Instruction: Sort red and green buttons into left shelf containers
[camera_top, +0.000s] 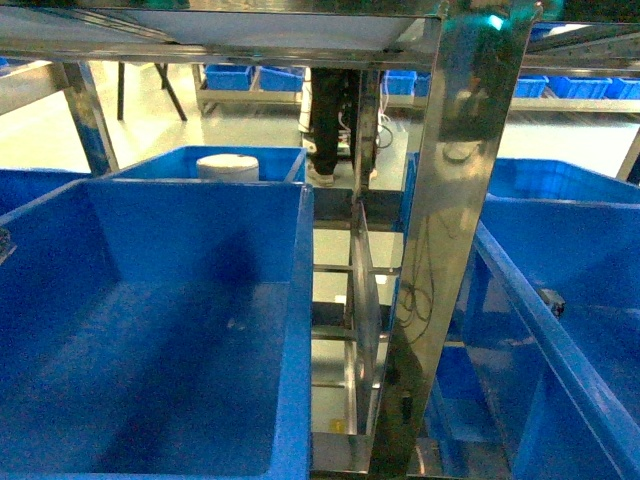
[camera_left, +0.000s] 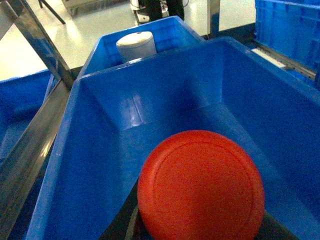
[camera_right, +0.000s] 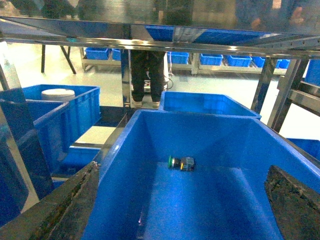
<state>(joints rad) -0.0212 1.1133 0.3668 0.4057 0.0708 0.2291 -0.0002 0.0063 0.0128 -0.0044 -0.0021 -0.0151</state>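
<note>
While our left claw (camera_left: 200, 220) pinches the red button (camera_left: 201, 186) above the big blue bin (camera_left: 100, 150), a white roll (camera_left: 136, 45) stands in the bin beyond it. Our right claw (camera_right: 182, 210) hangs spread over another blue bin (camera_right: 210, 125), where a green button (camera_right: 181, 163) lies ahead of its fingers.

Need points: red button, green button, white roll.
red button (camera_left: 201, 187), left wrist view, centre of its round cap, close to the lens.
green button (camera_right: 181, 163), right wrist view, middle of its body, lying on the bin floor.
white roll (camera_left: 136, 45), left wrist view, its curved side wall.
</note>
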